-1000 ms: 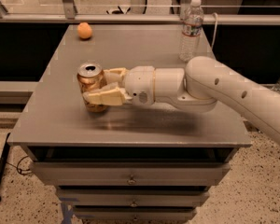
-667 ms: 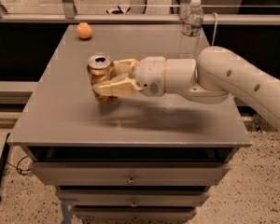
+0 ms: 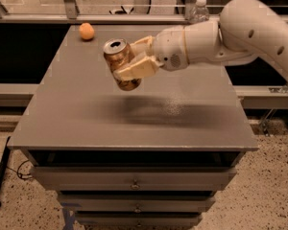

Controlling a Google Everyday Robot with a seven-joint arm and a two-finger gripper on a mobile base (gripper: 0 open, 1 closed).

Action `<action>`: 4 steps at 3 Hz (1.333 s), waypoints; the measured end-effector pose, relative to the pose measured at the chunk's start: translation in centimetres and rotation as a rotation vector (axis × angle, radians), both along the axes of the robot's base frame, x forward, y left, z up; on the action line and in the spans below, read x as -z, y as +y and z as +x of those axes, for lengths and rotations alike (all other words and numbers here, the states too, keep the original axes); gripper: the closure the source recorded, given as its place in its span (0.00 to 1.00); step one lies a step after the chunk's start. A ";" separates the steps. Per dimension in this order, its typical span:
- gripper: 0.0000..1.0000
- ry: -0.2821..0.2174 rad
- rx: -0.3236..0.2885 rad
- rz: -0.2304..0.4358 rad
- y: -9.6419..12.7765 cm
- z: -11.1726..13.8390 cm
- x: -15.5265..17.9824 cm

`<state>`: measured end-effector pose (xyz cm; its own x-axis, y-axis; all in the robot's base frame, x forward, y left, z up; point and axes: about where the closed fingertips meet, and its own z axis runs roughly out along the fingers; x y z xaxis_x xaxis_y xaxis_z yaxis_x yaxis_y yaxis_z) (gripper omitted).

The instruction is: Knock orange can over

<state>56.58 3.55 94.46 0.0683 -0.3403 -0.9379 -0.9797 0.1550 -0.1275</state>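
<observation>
gripper (image 3: 132,62): pinches the orange can (image 3: 117,56), tilted, in the air above the table (image 3: 86,121) | step: lay can on its side | advice: lower close to the surface before releasing, so it rolls little

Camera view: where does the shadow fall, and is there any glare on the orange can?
In the camera view, a soft, blurred shadow lies on the table below the gripper, which clasps the tilted orange can above the table's middle; the can's silver top catches a pale sheen, no harsh glare.
</observation>
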 end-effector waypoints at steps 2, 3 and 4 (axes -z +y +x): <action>1.00 0.095 -0.074 -0.520 -2.7 0.5 3.1; 1.00 0.137 -0.139 -0.791 -5.7 -0.3 6.4; 1.00 0.148 -0.175 -1.029 -9.0 -0.7 8.9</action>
